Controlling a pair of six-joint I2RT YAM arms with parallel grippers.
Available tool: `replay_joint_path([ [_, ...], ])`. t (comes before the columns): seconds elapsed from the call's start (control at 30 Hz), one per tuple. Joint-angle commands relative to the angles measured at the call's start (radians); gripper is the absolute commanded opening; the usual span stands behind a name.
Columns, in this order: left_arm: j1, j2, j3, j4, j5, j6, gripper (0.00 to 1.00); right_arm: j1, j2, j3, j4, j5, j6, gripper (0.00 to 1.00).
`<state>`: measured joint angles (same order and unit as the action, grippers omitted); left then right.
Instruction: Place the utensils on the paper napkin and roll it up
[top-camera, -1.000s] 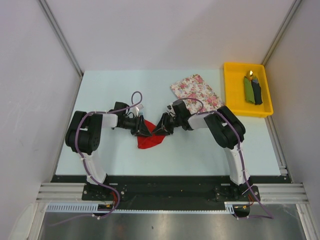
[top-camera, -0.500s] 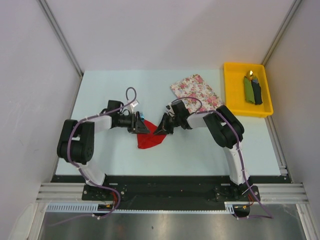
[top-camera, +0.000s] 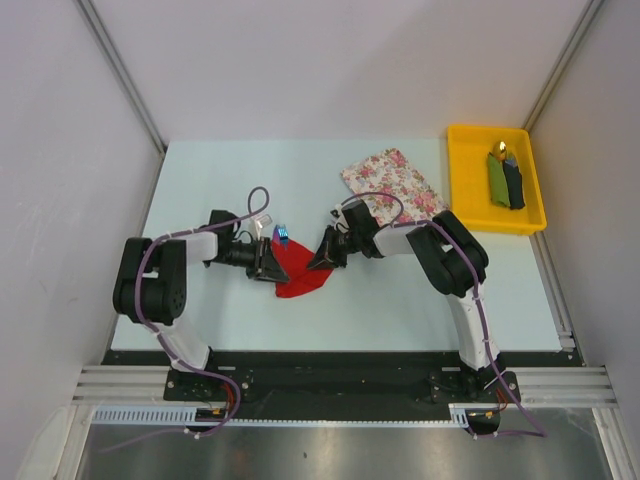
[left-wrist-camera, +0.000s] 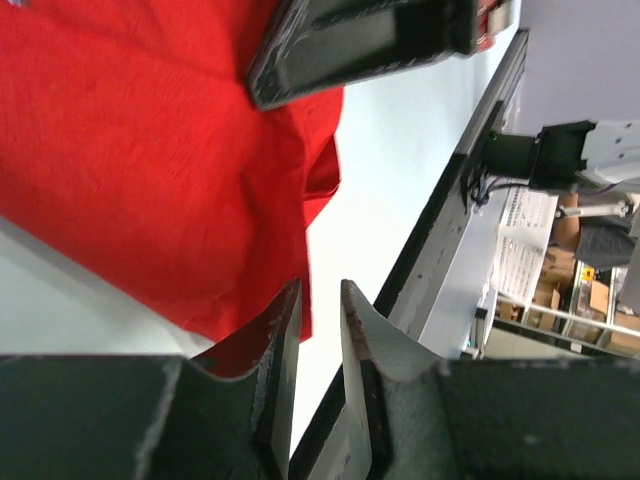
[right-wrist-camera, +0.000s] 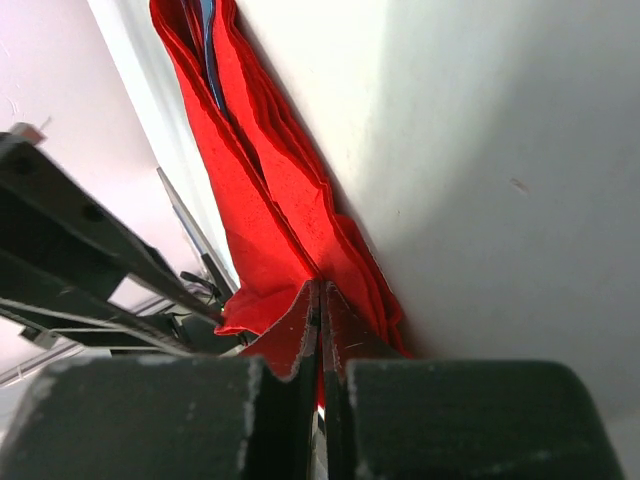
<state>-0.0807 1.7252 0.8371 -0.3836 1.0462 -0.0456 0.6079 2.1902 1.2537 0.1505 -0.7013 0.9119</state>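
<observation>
Red paper napkin (top-camera: 298, 268) lies crumpled mid-table between my grippers, a blue utensil (top-camera: 282, 236) poking out. My right gripper (right-wrist-camera: 321, 300) is clamped on its folded edge; left gripper (left-wrist-camera: 318, 312) slightly apart.

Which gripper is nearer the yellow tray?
Right. The right gripper is at the red napkin's right edge, pinching it, on the side toward the yellow tray. The left gripper is at the napkin's left edge, farther away.
</observation>
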Motion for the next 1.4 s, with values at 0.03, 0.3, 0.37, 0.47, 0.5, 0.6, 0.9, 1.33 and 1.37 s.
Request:
replay_joint_path([
  [0.03, -0.017, 0.039, 0.008, -0.089, -0.003, 0.136, 0.25, -0.005, 0.000, 0.021, -0.035, 0.068, -0.042, 0.00],
  [0.3, -0.065, 0.105, 0.019, -0.081, -0.038, 0.171, 0.25, -0.008, 0.003, 0.027, -0.040, 0.068, -0.044, 0.00],
  [0.37, -0.077, 0.109, 0.023, -0.058, -0.051, 0.155, 0.25, -0.008, 0.003, 0.027, -0.043, 0.068, -0.045, 0.00],
  [0.47, -0.083, 0.116, 0.025, -0.046, -0.084, 0.145, 0.25, -0.010, -0.001, 0.029, -0.048, 0.065, -0.050, 0.00],
  [0.5, -0.083, 0.119, 0.023, -0.047, -0.098, 0.144, 0.24, -0.010, -0.004, 0.032, -0.049, 0.065, -0.051, 0.00],
  [0.6, -0.082, 0.137, 0.023, -0.057, -0.120, 0.144, 0.20, -0.007, -0.018, 0.041, -0.049, 0.063, -0.064, 0.00],
  [0.9, -0.062, -0.015, 0.052, -0.005, -0.003, 0.102, 0.29, -0.003, -0.015, 0.061, -0.092, 0.082, -0.104, 0.00],
  [1.33, -0.065, 0.004, 0.129, 0.077, -0.202, 0.004, 0.26, -0.005, -0.010, 0.066, -0.104, 0.092, -0.114, 0.00],
  [1.37, -0.070, 0.005, 0.129, 0.086, -0.224, -0.002, 0.26, -0.005, -0.010, 0.066, -0.104, 0.089, -0.113, 0.00],
])
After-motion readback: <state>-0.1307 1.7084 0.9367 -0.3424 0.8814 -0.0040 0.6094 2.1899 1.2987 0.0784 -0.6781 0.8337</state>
